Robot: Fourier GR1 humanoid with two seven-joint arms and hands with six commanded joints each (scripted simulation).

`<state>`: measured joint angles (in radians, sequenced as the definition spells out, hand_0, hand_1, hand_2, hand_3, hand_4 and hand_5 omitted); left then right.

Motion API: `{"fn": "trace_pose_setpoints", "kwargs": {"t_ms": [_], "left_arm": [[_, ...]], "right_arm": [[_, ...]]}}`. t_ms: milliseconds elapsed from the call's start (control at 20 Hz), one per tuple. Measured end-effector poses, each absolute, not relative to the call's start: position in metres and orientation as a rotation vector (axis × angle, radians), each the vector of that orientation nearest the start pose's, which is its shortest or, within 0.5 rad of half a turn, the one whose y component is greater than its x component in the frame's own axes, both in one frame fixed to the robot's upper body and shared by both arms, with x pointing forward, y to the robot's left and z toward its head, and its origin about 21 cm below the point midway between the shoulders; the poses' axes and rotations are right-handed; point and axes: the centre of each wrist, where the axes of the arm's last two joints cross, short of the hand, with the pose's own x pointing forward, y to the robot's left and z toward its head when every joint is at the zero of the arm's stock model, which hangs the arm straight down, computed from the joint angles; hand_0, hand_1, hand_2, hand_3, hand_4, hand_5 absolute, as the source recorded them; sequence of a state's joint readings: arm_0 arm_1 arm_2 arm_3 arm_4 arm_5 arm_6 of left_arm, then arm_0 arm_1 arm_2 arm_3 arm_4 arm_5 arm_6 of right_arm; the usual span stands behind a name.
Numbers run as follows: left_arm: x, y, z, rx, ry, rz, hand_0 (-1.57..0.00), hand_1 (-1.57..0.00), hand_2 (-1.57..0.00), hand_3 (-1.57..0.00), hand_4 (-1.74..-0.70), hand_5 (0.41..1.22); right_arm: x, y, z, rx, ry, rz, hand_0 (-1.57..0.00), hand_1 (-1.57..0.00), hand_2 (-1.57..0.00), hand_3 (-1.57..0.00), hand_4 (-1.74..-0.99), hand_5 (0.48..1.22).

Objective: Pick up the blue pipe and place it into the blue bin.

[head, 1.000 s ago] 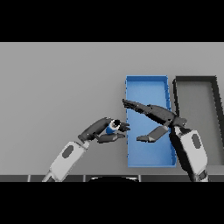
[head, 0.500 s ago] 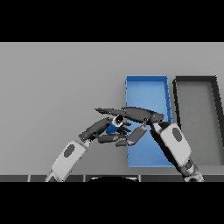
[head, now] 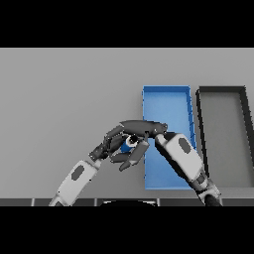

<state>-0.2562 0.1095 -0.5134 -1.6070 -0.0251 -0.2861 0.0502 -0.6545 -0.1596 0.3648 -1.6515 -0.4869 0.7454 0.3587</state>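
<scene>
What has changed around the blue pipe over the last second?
The right robot hand swung left from over the blue bin and now closes over the blue pipe, meeting the left robot hand, which still cups it. The pipe remains just left of the bin. The bin and black bin have not moved.

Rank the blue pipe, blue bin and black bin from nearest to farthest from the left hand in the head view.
1. blue pipe: amid the left hand's fingers, right hand over it.
2. blue bin: just to the right.
3. black bin: farthest right, past the blue one.
</scene>
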Motion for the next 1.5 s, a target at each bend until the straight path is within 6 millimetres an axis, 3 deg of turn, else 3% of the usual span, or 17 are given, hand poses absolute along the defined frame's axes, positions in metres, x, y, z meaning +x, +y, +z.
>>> {"fn": "trace_pose_setpoints", "kwargs": {"t_ms": [50,100,200,300,450,600,650,700,850,950,1000,1100,1250,1350,1500], "left_arm": [[0.261,0.106,0.054,-0.515,-1.648,-0.900,-1.57,-1.55,-1.57,-1.28,-1.68,1.221],[0.262,0.104,0.053,-0.532,-1.656,-0.874,-1.57,-1.55,-1.57,-1.34,-1.69,1.221],[0.265,0.102,0.055,-0.586,-1.657,-0.847,-1.57,-1.56,-1.57,-1.42,-1.71,1.221],[0.264,0.105,0.053,-0.615,-1.647,-0.834,-1.57,-1.56,-1.57,-1.48,-1.72,1.221],[0.266,0.105,0.052,-0.596,-1.664,-0.843,-1.57,-1.57,-1.57,-1.52,-1.73,1.221],[0.264,0.104,0.052,-0.601,-1.636,-0.838,-1.57,-1.57,-1.57,-1.55,-1.73,1.221],[0.263,0.105,0.055,-0.609,-1.647,-0.838,-1.57,-1.57,-1.57,-1.44,-1.72,1.221],[0.265,0.106,0.054,-0.611,-1.657,-0.845,-1.57,-1.51,-1.46,-1.47,-1.66,1.221],[0.266,0.107,0.057,-0.552,-1.670,-0.908,-0.84,-0.79,-0.76,-0.77,-1.32,1.221],[0.266,0.111,0.057,-0.566,-1.664,-0.960,-0.53,-0.51,-0.49,-0.49,-1.14,1.221],[0.266,0.113,0.056,-0.553,-1.672,-0.984,-0.43,-0.41,-0.39,-0.39,-1.07,1.150],[0.265,0.112,0.053,-0.504,-1.686,-1.020,-0.27,-0.26,-0.25,-0.25,-0.95,0.972],[0.270,0.110,0.055,-0.479,-1.681,-0.993,-0.14,-0.13,-0.13,-0.13,-0.88,0.781],[0.271,0.112,0.054,-0.482,-1.665,-0.985,-0.09,-0.08,-0.08,-0.08,-0.87,0.697],[0.269,0.112,0.047,-0.496,-1.610,-0.923,-0.05,-0.04,-0.04,-0.04,-0.89,0.639]], "right_arm": [[0.310,-0.093,0.181,0.985,-1.544,1.329,-1.01,-1.02,-1.02,-0.88,-1.527,0.570],[0.312,-0.092,0.183,0.996,-1.535,1.321,-1.12,-1.13,-1.13,-1.02,-1.498,0.638],[0.313,-0.091,0.183,1.050,-1.539,1.279,-1.28,-1.29,-1.29,-1.22,-1.457,0.848],[0.309,-0.088,0.177,1.072,-1.572,1.264,-1.39,-1.39,-1.39,-1.34,-1.438,0.982],[0.306,-0.092,0.179,1.036,-1.603,1.339,-1.48,-1.48,-1.48,-1.45,-1.445,1.099],[0.308,-0.096,0.176,1.081,-1.587,1.315,-1.52,-1.52,-1.52,-1.51,-1.470,1.158],[0.305,-0.093,0.178,1.111,-1.583,1.295,-1.53,-1.53,-1.53,-1.52,-1.475,1.171],[0.304,-0.090,0.177,1.107,-1.581,1.289,-1.54,-1.54,-1.54,-1.53,-1.478,1.181],[0.300,-0.088,0.177,1.111,-1.616,1.275,-1.56,-1.56,-1.56,-1.55,-1.484,1.201],[0.299,-0.091,0.182,1.100,-1.629,1.263,-1.56,-1.56,-1.56,-1.56,-1.486,1.208],[0.300,-0.092,0.183,1.072,-1.625,1.269,-1.56,-1.56,-1.56,-1.56,-1.487,1.211],[0.299,-0.093,0.182,1.050,-1.623,1.281,-1.57,-1.57,-1.57,-1.56,-1.488,1.214],[0.302,-0.091,0.182,1.034,-1.606,1.269,-1.57,-1.57,-1.57,-1.57,-1.488,1.218],[0.300,-0.094,0.180,1.030,-1.618,1.263,-1.57,-1.57,-1.57,-1.57,-1.487,1.219],[0.301,-0.090,0.177,1.033,-1.625,1.255,-1.57,-1.57,-1.57,-1.57,-1.488,1.220]]}}
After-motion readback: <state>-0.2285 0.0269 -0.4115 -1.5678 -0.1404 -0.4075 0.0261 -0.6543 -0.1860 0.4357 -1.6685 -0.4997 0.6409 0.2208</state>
